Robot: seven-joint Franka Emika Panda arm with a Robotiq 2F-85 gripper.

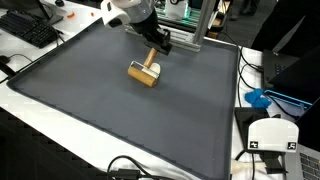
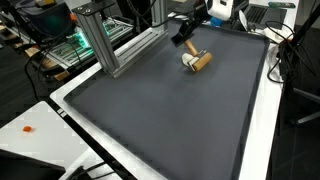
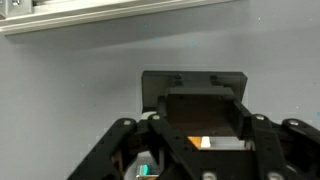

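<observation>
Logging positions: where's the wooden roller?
The wooden roller is held by the gripper above the grey mat, near its far edge, in both exterior views.

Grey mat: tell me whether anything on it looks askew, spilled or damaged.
Nothing looks spilled or damaged. The dark grey mat lies flat on the table. The one item over it, a small tan wooden roller with a white band, is held at a slant to the mat's edges.

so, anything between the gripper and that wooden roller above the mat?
Nothing visible. In both exterior views the gripper, partly open, holds the wooden roller, with only gray mat around them. The aluminium frame stands off to the side, clear of both.
</observation>
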